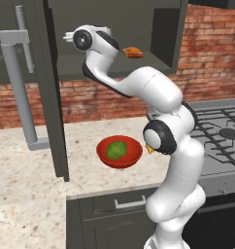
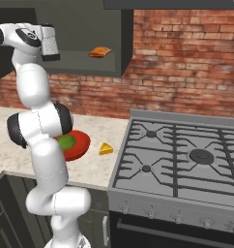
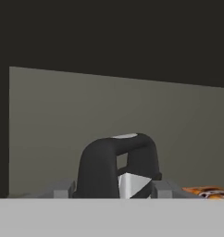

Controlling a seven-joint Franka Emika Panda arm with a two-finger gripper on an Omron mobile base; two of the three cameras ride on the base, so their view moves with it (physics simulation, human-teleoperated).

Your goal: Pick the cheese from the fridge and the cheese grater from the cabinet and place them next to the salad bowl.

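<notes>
Cheese grater (image 2: 50,42) up in the open cabinet (image 2: 116,43), jaws around its black handle, cheese (image 2: 106,149) on the bench just beside the salad bowl (image 1: 134,153)

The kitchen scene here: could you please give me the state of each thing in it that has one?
cabinet: door open.
cheese grater: at the gripper, upright inside the cabinet.
gripper: fingers either side of the grater's black handle; grip unconfirmed.
cheese: lying on the counter beside the salad bowl.
</notes>
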